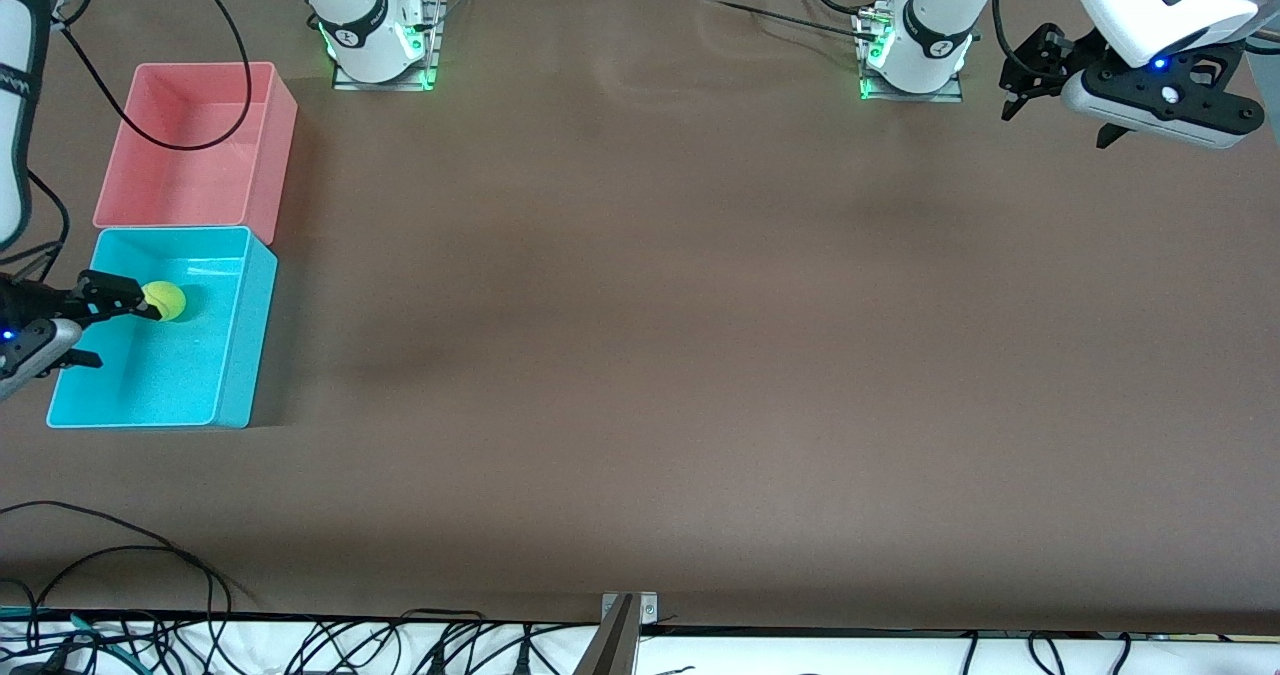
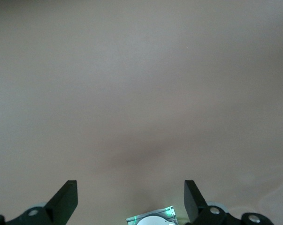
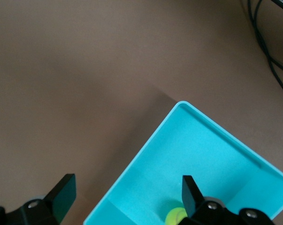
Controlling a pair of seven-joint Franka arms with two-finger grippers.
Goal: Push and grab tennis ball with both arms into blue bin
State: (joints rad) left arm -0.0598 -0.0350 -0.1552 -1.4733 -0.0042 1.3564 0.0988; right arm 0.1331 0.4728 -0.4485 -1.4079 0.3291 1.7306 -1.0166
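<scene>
Lying beneath parted jaws, tennis ball (image 1: 164,301)

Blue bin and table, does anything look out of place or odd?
Nothing stands out. The tennis ball lies inside the blue bin, the pink bin sits upright beside it, and nothing is spilled or damaged.

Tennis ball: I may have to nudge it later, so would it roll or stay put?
The tennis ball is round, so it would probably roll at a touch. The blue bin walls around it should stop it. Its fuzzy surface likely grips rather than slips.
</scene>
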